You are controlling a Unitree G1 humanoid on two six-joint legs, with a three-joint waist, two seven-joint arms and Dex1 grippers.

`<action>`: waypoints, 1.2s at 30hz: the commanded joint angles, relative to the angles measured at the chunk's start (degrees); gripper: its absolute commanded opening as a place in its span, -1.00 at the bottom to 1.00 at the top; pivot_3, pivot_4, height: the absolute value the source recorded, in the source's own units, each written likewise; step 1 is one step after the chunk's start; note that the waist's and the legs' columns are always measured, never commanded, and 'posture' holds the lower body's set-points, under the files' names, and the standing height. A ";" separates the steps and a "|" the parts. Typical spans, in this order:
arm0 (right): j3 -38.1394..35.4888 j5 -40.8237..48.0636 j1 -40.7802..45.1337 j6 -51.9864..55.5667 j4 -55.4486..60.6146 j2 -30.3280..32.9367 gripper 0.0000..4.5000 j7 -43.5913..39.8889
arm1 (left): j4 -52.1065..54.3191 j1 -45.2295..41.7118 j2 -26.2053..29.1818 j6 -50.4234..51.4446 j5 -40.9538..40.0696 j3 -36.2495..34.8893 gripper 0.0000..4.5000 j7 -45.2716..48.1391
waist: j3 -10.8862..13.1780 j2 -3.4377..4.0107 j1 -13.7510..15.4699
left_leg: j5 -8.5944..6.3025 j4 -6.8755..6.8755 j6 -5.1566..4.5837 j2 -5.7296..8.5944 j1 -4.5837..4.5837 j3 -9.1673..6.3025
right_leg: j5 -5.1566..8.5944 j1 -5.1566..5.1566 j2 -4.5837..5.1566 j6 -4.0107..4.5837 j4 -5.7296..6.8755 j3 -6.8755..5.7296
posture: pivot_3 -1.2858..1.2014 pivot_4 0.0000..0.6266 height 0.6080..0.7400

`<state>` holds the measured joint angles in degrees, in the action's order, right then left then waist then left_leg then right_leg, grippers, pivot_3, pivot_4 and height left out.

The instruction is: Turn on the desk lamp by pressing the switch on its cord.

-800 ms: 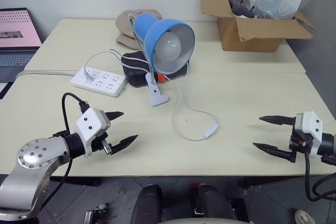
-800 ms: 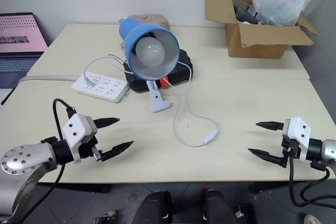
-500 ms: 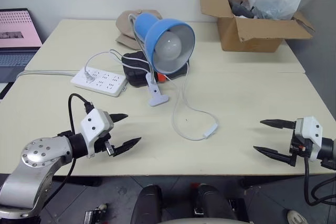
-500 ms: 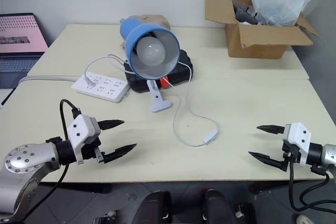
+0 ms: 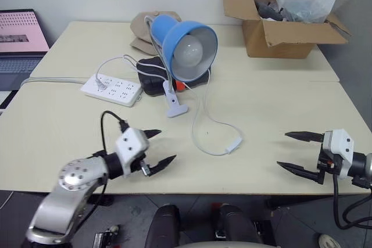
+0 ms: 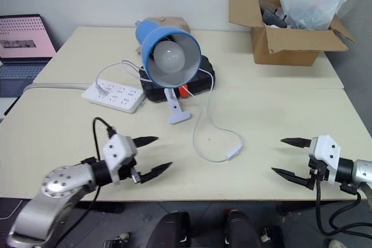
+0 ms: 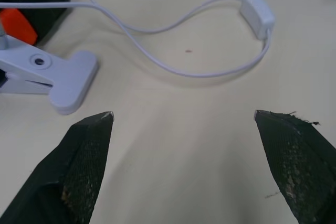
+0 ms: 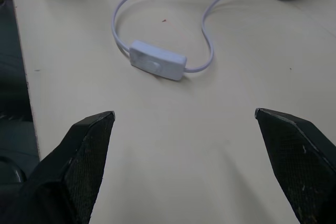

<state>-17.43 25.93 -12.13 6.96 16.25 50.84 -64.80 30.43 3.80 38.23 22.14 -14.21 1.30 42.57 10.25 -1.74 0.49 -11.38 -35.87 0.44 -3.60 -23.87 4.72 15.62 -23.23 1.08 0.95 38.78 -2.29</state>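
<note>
White and small, the switch (image 5: 233,145) lies flat on the pale surface (image 5: 279,103) at the near bend of the cord (image 5: 200,121), which loops down from the desk lamp (image 5: 185,47); that puts it between my two claws and within reach of either. The lamp sits on its white clip base (image 5: 174,107), blue shade tipped toward me and bulb unlit, so I judge the press is not yet made. My left claw (image 5: 158,148) hovers low over the near edge, spread wide and holding nothing, aimed toward the cord's loop. My right claw (image 5: 298,152) hangs at the far right edge, equally wide and empty, pointing in at the switch from the other side. The switch lies unpinned on a loose cord, so I expect it could skid unless I press straight down. Beyond it, the power strip (image 5: 111,89) keeps well clear of my reach.
</note>
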 commanded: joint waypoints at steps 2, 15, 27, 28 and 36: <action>-3.65 1.54 -2.57 6.27 8.49 1.42 1.00 3.28 | -1.01 -4.50 -5.16 -0.20 4.29 9.41 0.99 -2.70 | -0.01 0.00 0.38 | 0.00 -0.04 0.00 0.01 -0.01 0.00 | -0.01 0.00 0.00 -0.02 0.03 0.01 | 0.03 -0.52 1.00; -7.89 3.75 -6.56 20.56 21.31 1.90 1.00 9.55 | -12.80 -16.62 -19.67 1.77 7.98 23.42 0.99 -4.73 | -0.02 -0.06 0.61 | 0.01 -0.14 -0.01 0.05 -0.02 -0.08 | -0.05 0.01 -0.05 -0.09 0.10 0.00 | 0.03 -0.52 1.00; -6.64 4.44 -4.28 25.40 25.07 2.06 1.00 12.13 | -25.77 -22.21 -25.83 -2.60 14.53 27.63 0.99 -6.81 | -0.03 -0.08 0.64 | 0.01 -0.21 -0.02 0.13 -0.06 -0.13 | -0.10 0.03 -0.06 -0.17 0.08 0.03 | 0.03 -0.52 1.00; -6.52 4.30 -4.13 25.32 24.98 2.15 1.00 12.02 | -26.22 -22.46 -26.38 -2.58 14.71 27.70 0.99 -7.12 | -0.03 -0.08 0.63 | 0.01 -0.21 -0.02 0.13 -0.06 -0.13 | -0.10 0.03 -0.06 -0.17 0.07 0.03 | 0.03 -0.52 1.00; -5.11 3.94 -2.58 25.06 24.42 2.53 1.00 11.83 | -26.55 -22.89 -27.38 -2.15 16.16 28.94 0.42 -6.36 | -0.03 -0.08 0.60 | 0.02 -0.21 -0.03 0.13 -0.05 -0.15 | -0.11 0.03 -0.07 -0.20 0.08 0.01 | 0.03 -0.52 1.00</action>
<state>-22.14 29.52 -15.57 32.31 39.89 52.75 -52.89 2.57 -18.55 11.24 20.77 1.42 29.77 35.85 10.22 -1.82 1.09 -11.37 -36.08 0.41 -3.47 -23.92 4.57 15.50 -23.19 1.01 0.75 38.87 -2.27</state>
